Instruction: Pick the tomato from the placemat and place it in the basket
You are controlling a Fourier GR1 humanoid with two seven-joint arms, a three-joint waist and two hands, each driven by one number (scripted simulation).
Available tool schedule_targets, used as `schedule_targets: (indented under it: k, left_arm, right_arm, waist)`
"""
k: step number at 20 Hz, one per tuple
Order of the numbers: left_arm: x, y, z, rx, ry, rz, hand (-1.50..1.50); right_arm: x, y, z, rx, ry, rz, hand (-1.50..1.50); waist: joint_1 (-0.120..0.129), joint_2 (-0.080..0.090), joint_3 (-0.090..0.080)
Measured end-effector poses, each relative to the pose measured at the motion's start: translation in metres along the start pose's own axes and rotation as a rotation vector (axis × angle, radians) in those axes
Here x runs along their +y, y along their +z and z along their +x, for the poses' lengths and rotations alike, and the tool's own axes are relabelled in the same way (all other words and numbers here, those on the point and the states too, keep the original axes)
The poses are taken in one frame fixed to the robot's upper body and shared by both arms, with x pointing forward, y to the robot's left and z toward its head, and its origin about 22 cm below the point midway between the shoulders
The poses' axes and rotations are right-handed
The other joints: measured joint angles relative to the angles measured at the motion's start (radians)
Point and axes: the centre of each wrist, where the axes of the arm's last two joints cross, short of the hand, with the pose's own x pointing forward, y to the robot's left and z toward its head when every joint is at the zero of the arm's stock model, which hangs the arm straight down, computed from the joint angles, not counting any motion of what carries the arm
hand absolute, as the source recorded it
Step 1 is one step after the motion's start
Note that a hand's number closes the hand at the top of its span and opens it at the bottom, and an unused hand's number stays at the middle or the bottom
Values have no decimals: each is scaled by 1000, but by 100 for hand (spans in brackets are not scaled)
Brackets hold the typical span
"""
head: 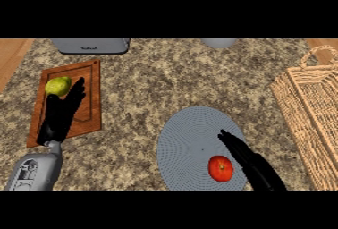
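- Tomato on grey placemat, ungrasped.
- Right hand just beside it, fingers straight, holding nothing.
- Left hand resting open.
- Grasp and carry to wicker basket remaining.

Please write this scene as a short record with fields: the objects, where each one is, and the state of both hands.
tomato: on the grey round placemat, near its lower right
right hand: open, fingers straight, just right of the tomato
basket: wicker, at the right edge
left hand: open, resting over the wooden cutting board
green fruit: on the board
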Motion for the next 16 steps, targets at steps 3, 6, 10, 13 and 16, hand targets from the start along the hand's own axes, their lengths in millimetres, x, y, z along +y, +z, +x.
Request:
schedule_targets:
  k: [3,6,10,13,16]
  left_arm:
    - [1,1,0,0,-3,-3,0]
    - [3,-2,2,3,0,-6,0]
    - [3,2,-4,1,6,0,0]
    - [3,0,-4,5,3,0,0]
    - [1,-2,3,4,2,-2,0]
  right_arm:
    - [5,0,1,6,-8,4,-150]
    - [15,-7,-2,6,-17,5,-150]
    - [21,-14,-10,9,-24,-2,-150]
    - [27,-15,-11,-1,-1,13,150]
    - [28,-20,-15,-23,60,1,150]
  waist:
    - [0,0,0]
    - [0,0,0]
    - [1,0,0]
    - [0,0,0]
    - [0,0,0]
